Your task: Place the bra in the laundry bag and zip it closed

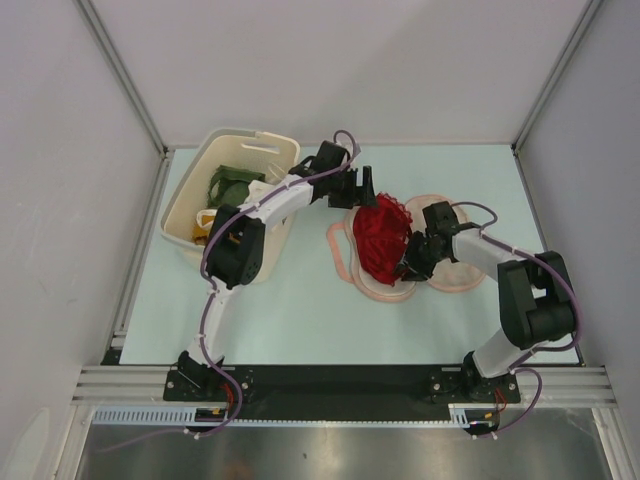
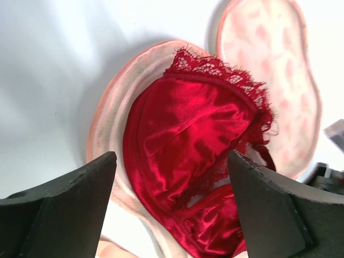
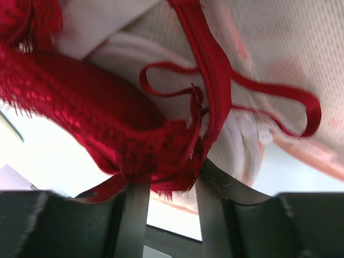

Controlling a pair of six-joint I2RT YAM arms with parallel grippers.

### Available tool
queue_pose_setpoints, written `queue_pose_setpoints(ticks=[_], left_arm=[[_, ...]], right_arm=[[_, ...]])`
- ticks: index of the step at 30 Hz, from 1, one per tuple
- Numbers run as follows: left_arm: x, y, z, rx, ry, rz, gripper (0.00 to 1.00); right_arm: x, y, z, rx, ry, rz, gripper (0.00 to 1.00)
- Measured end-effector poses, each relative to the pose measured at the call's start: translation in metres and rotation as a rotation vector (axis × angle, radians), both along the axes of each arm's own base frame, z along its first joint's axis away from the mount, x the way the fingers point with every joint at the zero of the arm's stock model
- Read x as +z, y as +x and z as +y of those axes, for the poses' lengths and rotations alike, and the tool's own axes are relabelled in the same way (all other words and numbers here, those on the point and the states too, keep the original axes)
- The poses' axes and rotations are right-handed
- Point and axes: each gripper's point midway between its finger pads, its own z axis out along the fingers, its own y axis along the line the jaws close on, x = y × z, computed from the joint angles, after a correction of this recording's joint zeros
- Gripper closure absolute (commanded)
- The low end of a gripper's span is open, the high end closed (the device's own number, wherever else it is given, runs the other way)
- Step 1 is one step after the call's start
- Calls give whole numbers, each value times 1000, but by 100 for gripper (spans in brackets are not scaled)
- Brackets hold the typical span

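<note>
Bra (image 1: 382, 235) lies on opened laundry bag (image 1: 455, 277), right fingers (image 3: 134, 215) clenching it, left fingers (image 2: 64, 204) released.

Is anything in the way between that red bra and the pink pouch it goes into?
Nothing visible. The bra lies on the open laundry bag, its lace edge pinched by the right gripper; the left gripper hovers open above.
</note>
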Motion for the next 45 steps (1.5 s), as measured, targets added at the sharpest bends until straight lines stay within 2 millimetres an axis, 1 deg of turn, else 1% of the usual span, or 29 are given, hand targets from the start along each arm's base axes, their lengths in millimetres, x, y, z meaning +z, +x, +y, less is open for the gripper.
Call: queue_pose_setpoints(ticks=[1, 4, 9, 12, 13, 17, 19, 20, 22, 23, 24, 25, 27, 28, 30, 33, 35, 39, 41, 42, 43, 45], left_arm=[[0, 0, -1, 8, -7, 7, 14], [1, 0, -4, 21, -31, 17, 15], [-6, -8, -5, 22, -45, 61, 15], [-8, -14, -3, 21, -46, 79, 12], [-7, -15, -2, 21, -44, 85, 12], [5, -16, -2, 19, -53, 72, 10], [8, -17, -2, 18, -57, 68, 10], [9, -17, -2, 16, -60, 68, 10], [9, -18, -2, 13, -62, 70, 11], [9, -18, -2, 12, -62, 72, 12], [9, -18, -2, 12, -62, 73, 13], [9, -18, -2, 10, -62, 72, 13], [10, -19, -2, 7, -59, 72, 14], [10, -20, -1, 2, -56, 71, 14], [13, -25, 2, -7, -48, 70, 14], [26, -37, 10, -21, -41, 61, 17], [40, -46, 15, -31, -49, 49, 20], [67, -62, 26, -48, -68, 14, 21], [76, -66, 32, -49, -74, -1, 21], [78, -67, 34, -46, -75, -3, 20], [78, -69, 37, -44, -76, -2, 18], [75, -72, 41, -40, -72, 9, 17]], right_arm=[[-1, 2, 0, -3, -1, 1, 72], [-4, 7, 0, -13, -7, -1, 83], [3, 9, -5, -21, -23, 4, 91], [7, -1, -11, -14, -36, 29, 96], [8, -4, -13, -9, -41, 34, 96], [10, -18, -21, 32, -61, 64, 98], [9, -23, -24, 53, -66, 78, 87], [9, -25, -26, 65, -70, 82, 71], [9, -27, -29, 78, -74, 88, 58], [10, -29, -31, 86, -81, 93, 49], [12, -29, -33, 92, -86, 94, 44], [14, -27, -36, 96, -91, 90, 38], [24, -23, -41, 103, -108, 73, 27], [31, -20, -43, 103, -116, 55, 27], [46, -13, -46, 106, -127, 12, 19], [69, 2, -46, 111, -140, -64, 18], [78, 12, -47, 115, -149, -103, 18], [84, 27, -46, 121, -164, -128, 17], [84, 38, -44, 128, -176, -135, 16], [84, 43, -43, 135, -180, -140, 16], [85, 49, -43, 139, -186, -146, 13], [86, 58, -41, 145, -194, -159, 13]])
